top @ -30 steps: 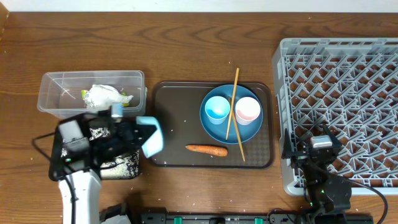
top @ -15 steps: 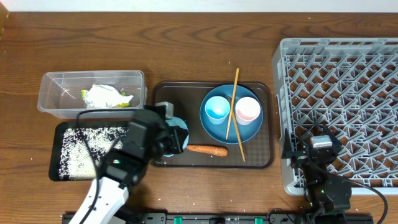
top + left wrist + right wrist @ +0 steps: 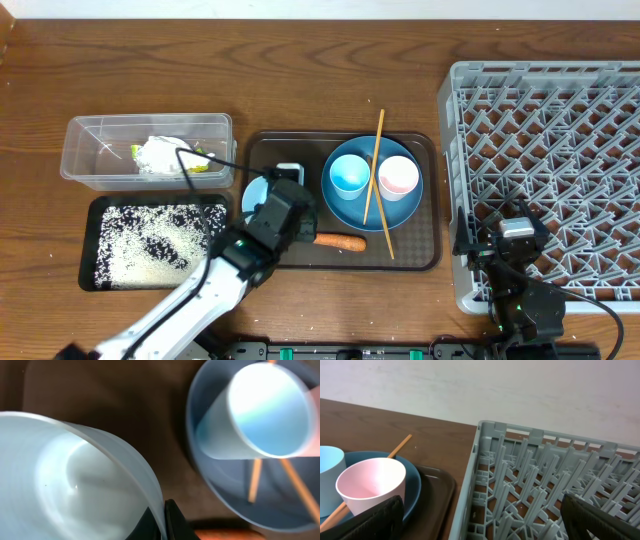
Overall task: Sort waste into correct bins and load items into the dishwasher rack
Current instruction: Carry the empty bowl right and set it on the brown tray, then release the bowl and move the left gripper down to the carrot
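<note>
One empty bowl (image 3: pixel 256 190) pinched in left gripper (image 3: pixel 162 519) over brown tray (image 3: pixel 290 150); right gripper (image 3: pixel 477 510) open. Next likely: bowl onto tray.

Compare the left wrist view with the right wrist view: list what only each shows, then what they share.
Only the left wrist view: the small pale blue bowl, its rim pinched by the left gripper, and the orange carrot at the bottom edge.
Only the right wrist view: the grey dishwasher rack, the pale wall, and the right gripper, open and empty.
Both: the light blue cup, the large blue plate, a chopstick and the dark brown tray.
</note>
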You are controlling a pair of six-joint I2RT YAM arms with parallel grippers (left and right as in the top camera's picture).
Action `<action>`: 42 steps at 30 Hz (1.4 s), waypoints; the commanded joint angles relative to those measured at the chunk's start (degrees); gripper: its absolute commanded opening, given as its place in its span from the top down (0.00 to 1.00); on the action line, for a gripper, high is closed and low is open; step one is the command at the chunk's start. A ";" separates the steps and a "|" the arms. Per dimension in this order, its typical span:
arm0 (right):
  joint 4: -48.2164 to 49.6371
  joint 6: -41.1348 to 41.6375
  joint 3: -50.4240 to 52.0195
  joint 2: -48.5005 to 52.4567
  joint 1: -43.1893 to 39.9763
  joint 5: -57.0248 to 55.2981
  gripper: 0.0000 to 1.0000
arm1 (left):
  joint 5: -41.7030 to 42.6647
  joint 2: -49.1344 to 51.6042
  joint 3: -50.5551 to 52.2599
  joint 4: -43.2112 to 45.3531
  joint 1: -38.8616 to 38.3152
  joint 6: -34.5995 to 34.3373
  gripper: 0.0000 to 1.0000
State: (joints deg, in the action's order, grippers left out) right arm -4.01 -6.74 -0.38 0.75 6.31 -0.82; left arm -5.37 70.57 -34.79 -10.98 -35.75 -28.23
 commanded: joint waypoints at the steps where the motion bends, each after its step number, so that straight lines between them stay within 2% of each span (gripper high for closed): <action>1: -0.24 -0.63 0.07 -0.04 -0.39 0.22 0.01 | -4.70 3.28 0.28 1.07 -0.17 1.62 0.94; 6: -0.24 -0.63 0.07 -0.04 -0.37 0.22 0.01 | -4.79 5.73 0.28 3.76 -0.17 1.64 0.93; 9: -0.24 -0.63 0.07 -0.04 -0.39 0.22 0.01 | -4.76 5.84 0.28 4.74 -0.17 1.64 0.89; 10: -0.24 -0.63 0.07 -0.04 -0.37 0.22 0.01 | -4.76 5.81 0.26 4.94 -0.17 1.64 0.85; 12: -0.24 -0.63 0.07 -0.04 -0.37 0.22 0.01 | -4.76 5.73 0.26 5.11 -0.17 2.14 0.66; 13: -0.24 -0.63 0.07 -0.04 -0.39 0.22 0.01 | -4.76 5.68 0.26 5.33 -0.17 2.97 0.61; 15: -0.24 -0.63 0.07 -0.04 -0.39 0.22 0.01 | -4.76 5.29 0.17 5.42 -0.09 4.26 0.39; 16: -0.24 -0.63 0.07 -0.04 -0.39 0.22 0.01 | -4.79 4.87 -0.11 5.27 -0.07 5.18 0.36; 19: -0.24 -0.63 0.07 -0.04 -0.39 0.22 0.01 | -4.76 2.64 -1.70 3.69 -0.07 7.91 0.33; 25: -0.24 -0.63 0.07 -0.04 -0.39 0.22 0.01 | -4.76 -6.62 -2.86 0.37 -0.07 8.11 0.32; 30: -0.24 -0.63 0.07 -0.04 -0.37 0.22 0.01 | -4.74 -14.43 -2.86 -5.73 -0.07 8.11 0.30; 31: -0.24 -0.63 0.07 -0.04 -0.39 0.22 0.01 | -4.61 -15.67 -2.86 -7.74 -0.07 8.09 0.34; 33: -0.24 -0.63 0.07 -0.04 -0.39 0.22 0.01 | -2.40 -17.07 -2.86 -11.43 -0.07 8.07 0.55; 35: -0.24 -0.63 0.07 -0.04 -0.37 0.22 0.01 | 1.03 -17.16 -2.84 -14.38 -0.07 8.07 0.90; 36: -0.24 -0.63 0.07 -0.04 -0.37 0.22 0.01 | 3.37 -16.79 -2.80 -15.78 -0.07 8.07 0.94; 39: -0.24 -0.63 0.07 -0.04 -0.39 0.22 0.01 | 8.76 -14.75 -1.95 -16.61 -0.09 8.09 0.94; 42: -0.24 -0.63 0.07 -0.04 -0.39 0.22 0.01 | 9.25 -11.74 -1.84 -15.72 -0.07 9.86 0.94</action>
State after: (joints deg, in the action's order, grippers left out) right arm -4.01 -6.74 -0.38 0.75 6.31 -0.82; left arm 0.08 56.42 -36.69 -27.07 -35.79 -20.58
